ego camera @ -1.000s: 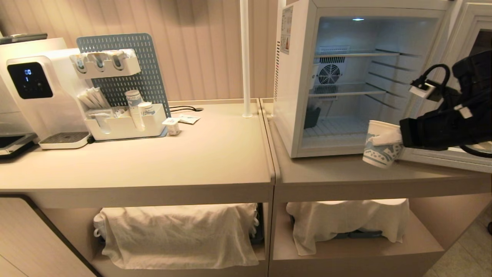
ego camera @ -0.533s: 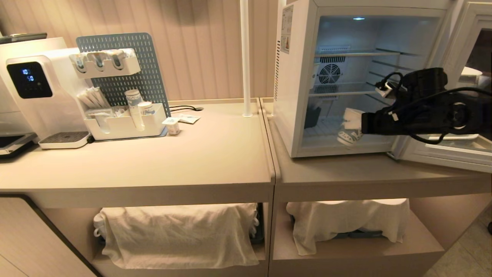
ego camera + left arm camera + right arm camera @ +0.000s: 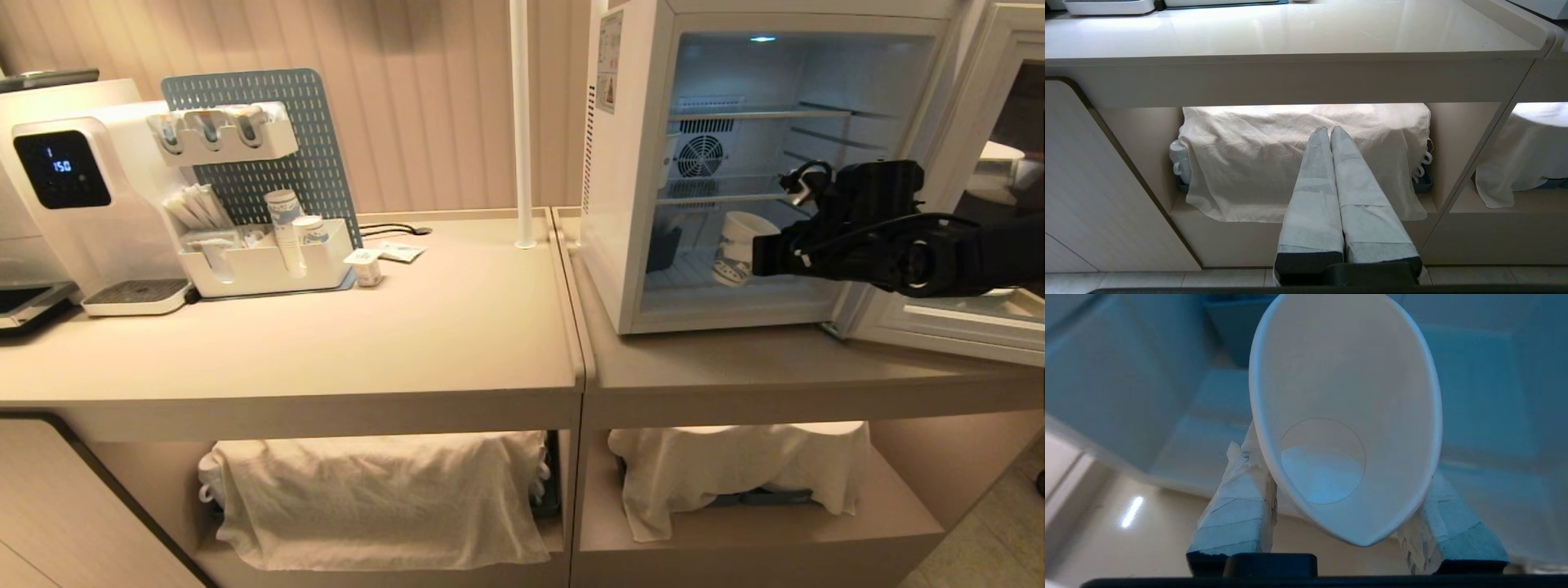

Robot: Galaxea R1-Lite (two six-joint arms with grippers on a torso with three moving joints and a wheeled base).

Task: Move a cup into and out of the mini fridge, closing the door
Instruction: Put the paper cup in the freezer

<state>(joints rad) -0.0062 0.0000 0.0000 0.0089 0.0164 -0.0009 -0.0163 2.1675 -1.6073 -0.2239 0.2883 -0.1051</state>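
Right gripper [image 3: 755, 249]: clamped on cup [image 3: 737, 247], fingers [image 3: 1237, 506] either side of the wall, inside open fridge [image 3: 629, 163], above lowest shelf. Cup: empty, light, thin paper, crushable; squeezed oval, so hold gently mid-wall. Left gripper [image 3: 1329, 132]: closed, parked low

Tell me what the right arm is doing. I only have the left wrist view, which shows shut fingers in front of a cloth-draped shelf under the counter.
Observer: The right end effector holds the cup inside the mini fridge, low down, beneath the middle wire shelf.
Operator: Anything in the cup?
Observer: No. The right wrist view looks straight into it and shows a bare white bottom, with the fingers pressing on opposite sides of its wall.
Operator: And the door?
Observer: The door stands swung open at the fridge's right side, behind the arm.
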